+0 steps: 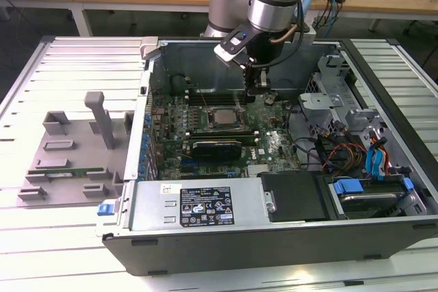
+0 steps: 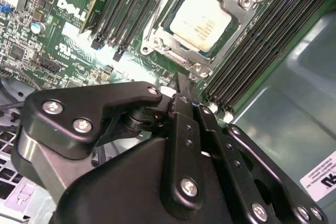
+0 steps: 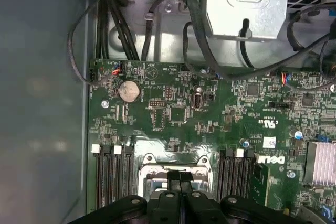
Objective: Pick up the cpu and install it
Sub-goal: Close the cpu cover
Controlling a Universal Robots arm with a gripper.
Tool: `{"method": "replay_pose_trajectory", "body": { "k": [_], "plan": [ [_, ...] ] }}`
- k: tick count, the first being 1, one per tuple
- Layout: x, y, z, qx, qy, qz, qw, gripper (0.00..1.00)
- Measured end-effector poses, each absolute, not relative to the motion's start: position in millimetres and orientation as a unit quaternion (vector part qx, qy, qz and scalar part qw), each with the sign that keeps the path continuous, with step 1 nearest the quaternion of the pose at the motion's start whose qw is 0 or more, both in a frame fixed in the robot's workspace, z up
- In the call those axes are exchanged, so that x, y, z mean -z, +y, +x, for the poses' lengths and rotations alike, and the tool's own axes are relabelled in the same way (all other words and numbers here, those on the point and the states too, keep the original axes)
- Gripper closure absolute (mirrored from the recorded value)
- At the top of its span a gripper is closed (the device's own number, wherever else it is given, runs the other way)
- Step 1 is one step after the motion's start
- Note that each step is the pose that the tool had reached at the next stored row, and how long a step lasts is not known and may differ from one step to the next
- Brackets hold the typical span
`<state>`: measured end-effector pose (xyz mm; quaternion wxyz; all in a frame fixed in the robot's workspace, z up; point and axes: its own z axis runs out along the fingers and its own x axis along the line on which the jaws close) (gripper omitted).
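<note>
Sitting flat inside the socket frame [image 2: 155, 35], the cpu [image 2: 201, 20] is a small square chip w/ a pale silver-grey metal top plate, faint print on it and a thin darker edge where it meets the frame. In the second wrist view the frame's metal bracket hugs all four sides of the chip, w/ screw heads at the corners. In the exterior view the cpu [image 1: 222, 117] reads as a small bright square, tiny next to the green motherboard [image 1: 270, 143].

Gripper [image 2: 182, 82] hangs above the board just off one edge of the socket frame, not touching chip or frame. Fingers pressed together, nothing btwn them; same in the first wrist view, where the gripper [image 3: 180, 176] tip lines up over the socket frame [image 3: 149, 174].

Black memory slots [image 2: 126, 9] run along both sides of the socket frame. A round silver coin cell [image 3: 129, 92] sits farther out from the frame, on the board's far part. Open metal case [image 1: 205, 52] surrounds it all.
</note>
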<state>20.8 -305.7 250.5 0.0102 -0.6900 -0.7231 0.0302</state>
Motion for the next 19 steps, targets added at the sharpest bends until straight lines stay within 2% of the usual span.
{"method": "replay_pose_trajectory", "body": {
  "k": [19],
  "plan": [
    [-249, -306, -16, -0.03, -0.723, -0.69, 0.01, 0.89]
  ]
}}
